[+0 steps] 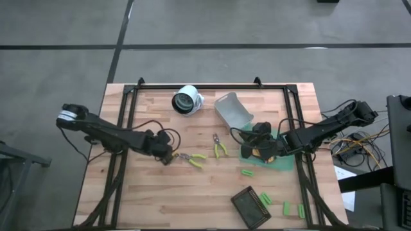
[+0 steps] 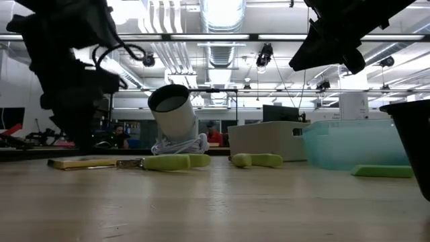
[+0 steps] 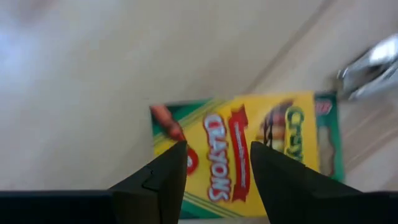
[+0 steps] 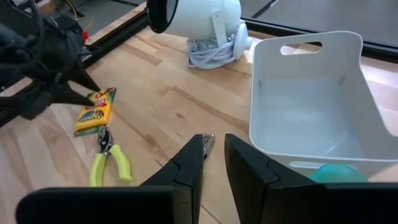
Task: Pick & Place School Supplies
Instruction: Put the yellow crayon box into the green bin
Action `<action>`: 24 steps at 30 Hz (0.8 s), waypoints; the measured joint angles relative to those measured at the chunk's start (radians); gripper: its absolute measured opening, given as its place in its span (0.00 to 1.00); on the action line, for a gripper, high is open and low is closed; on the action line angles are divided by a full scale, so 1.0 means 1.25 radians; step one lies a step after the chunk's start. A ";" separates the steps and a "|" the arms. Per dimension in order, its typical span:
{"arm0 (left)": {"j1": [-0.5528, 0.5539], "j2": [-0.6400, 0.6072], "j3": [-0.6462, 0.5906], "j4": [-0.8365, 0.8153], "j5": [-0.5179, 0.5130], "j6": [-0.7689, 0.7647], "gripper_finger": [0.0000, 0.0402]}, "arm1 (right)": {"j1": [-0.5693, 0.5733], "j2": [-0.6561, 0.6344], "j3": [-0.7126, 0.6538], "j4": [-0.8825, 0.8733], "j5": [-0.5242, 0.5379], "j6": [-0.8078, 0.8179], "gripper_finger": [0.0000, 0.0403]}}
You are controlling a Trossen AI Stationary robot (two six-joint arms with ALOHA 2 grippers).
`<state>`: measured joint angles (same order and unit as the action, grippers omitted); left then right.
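A yellow crayon pack [image 3: 249, 155] with red-green print lies flat on the table, left of centre [image 1: 172, 158]. My left gripper [image 3: 217, 168] is open right above it, its fingers pointing down over the pack's middle; it also shows in the high view [image 1: 166, 154]. Two yellow-handled pliers [image 1: 192, 159] [image 1: 219, 149] lie on the table right of the pack. Several green blocks [image 1: 247, 172] [image 1: 264, 199] lie near the front right. My right gripper [image 4: 214, 152] is open by a narrow gap and empty, above the green bin [image 1: 273, 159]. My left gripper comes at the crayon pack from above, one finger [image 3: 168, 174] on either side of the pack's printed middle [image 3: 221, 162]. I cannot tell whether the fingertips touch it. The pack lies flat on the table.
A grey bin [image 1: 232, 110] and a white lamp-like thing with a coiled cord [image 1: 186, 101] stand at the back. A dark tray [image 1: 250, 204] lies at the front right. Something yellow [image 1: 257, 152] shows in the green bin under my right gripper. Black frame rails [image 1: 205, 86] border the table.
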<state>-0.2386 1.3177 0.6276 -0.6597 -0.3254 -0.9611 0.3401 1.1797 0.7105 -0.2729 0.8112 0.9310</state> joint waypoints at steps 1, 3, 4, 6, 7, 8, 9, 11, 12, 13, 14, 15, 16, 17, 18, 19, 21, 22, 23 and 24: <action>0.000 0.014 -0.001 0.004 0.015 0.000 0.45 | 0.000 0.000 0.000 0.000 0.000 0.000 0.16; 0.000 0.039 -0.001 0.017 0.026 0.000 0.45 | 0.000 0.000 0.000 0.000 0.000 0.000 0.16; 0.000 0.052 -0.001 0.020 0.032 -0.001 0.45 | 0.000 0.000 0.000 0.000 0.000 0.000 0.16; -0.001 0.077 -0.002 0.034 0.046 0.001 0.45 | 0.000 0.000 0.000 0.000 0.000 0.000 0.16; -0.003 0.085 -0.002 0.046 0.052 0.011 0.45 | 0.000 0.000 0.000 0.000 0.000 0.000 0.16; -0.004 0.094 -0.001 0.052 0.056 0.023 0.45 | 0.000 0.000 0.000 0.000 0.000 0.000 0.16; -0.005 0.100 -0.001 0.057 0.063 0.039 0.45 | 0.000 0.000 0.000 0.000 0.000 0.000 0.16; -0.008 0.109 -0.001 0.066 0.080 0.083 0.45 | 0.000 0.000 0.000 -0.001 0.000 0.000 0.16; -0.009 0.111 -0.001 0.071 0.088 0.108 0.45 | 0.000 0.000 0.000 -0.001 0.000 0.000 0.16; -0.011 0.113 -0.001 0.075 0.098 0.132 0.45 | 0.000 0.000 0.000 -0.001 0.000 0.000 0.16; -0.011 0.113 -0.001 0.078 0.109 0.153 0.45 | 0.000 0.000 0.000 -0.001 0.000 0.000 0.16; -0.012 0.113 -0.001 0.082 0.118 0.171 0.45 | 0.000 0.000 0.000 -0.001 0.000 0.000 0.16; -0.015 0.110 -0.002 0.085 0.126 0.187 0.45 | 0.000 0.000 0.000 -0.001 0.000 0.000 0.16; -0.017 0.108 -0.002 0.090 0.132 0.198 0.45 | 0.000 0.000 0.000 -0.001 0.000 0.000 0.16; -0.019 0.105 -0.002 0.093 0.136 0.212 0.45 | 0.000 0.000 0.000 -0.001 0.000 0.000 0.16; -0.021 0.101 -0.002 0.095 0.140 0.228 0.45 | 0.000 0.000 0.000 -0.001 0.000 0.000 0.16; -0.028 0.097 0.000 0.109 0.153 0.265 0.45 | 0.000 0.000 0.000 -0.003 0.000 0.000 0.16; -0.033 0.095 0.001 0.122 0.166 0.287 0.45 | 0.000 0.000 0.000 -0.005 0.000 0.000 0.16; -0.039 0.095 0.002 0.138 0.184 0.307 0.45 | 0.000 0.000 0.000 -0.006 0.000 0.000 0.16; -0.045 0.095 0.002 0.156 0.204 0.328 0.45 | 0.000 0.000 0.000 -0.006 0.000 0.000 0.16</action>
<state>-0.2948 1.4359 0.6296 -0.4648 -0.0709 -0.5516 0.3401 1.1797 0.7105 -0.2804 0.8116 0.9310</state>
